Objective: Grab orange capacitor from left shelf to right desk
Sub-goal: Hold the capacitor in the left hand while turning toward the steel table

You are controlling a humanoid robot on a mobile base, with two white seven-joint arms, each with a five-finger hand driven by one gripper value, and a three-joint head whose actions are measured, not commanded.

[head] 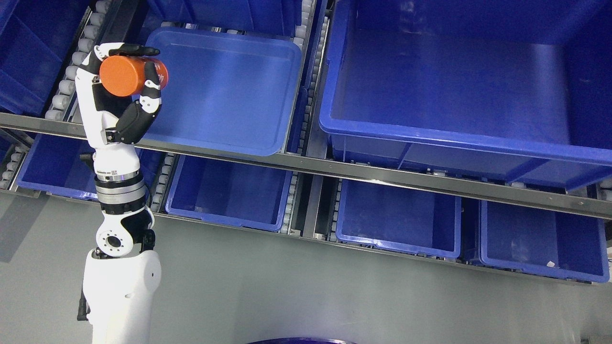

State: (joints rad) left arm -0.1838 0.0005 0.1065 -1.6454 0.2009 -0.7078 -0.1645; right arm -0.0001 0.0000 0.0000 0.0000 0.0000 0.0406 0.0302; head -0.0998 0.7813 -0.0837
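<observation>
Orange capacitor [129, 75] already in the left hand [119, 91], raised at the upper-left of the head view, just left of a blue bin [229, 86] on the shelf [382, 174]. Long axis roughly level, flat end toward camera. Fingers [152, 88] curled closed around its body, thumb across the right side. Right hand unseen; no counter visible, presumably off to the right.
</observation>
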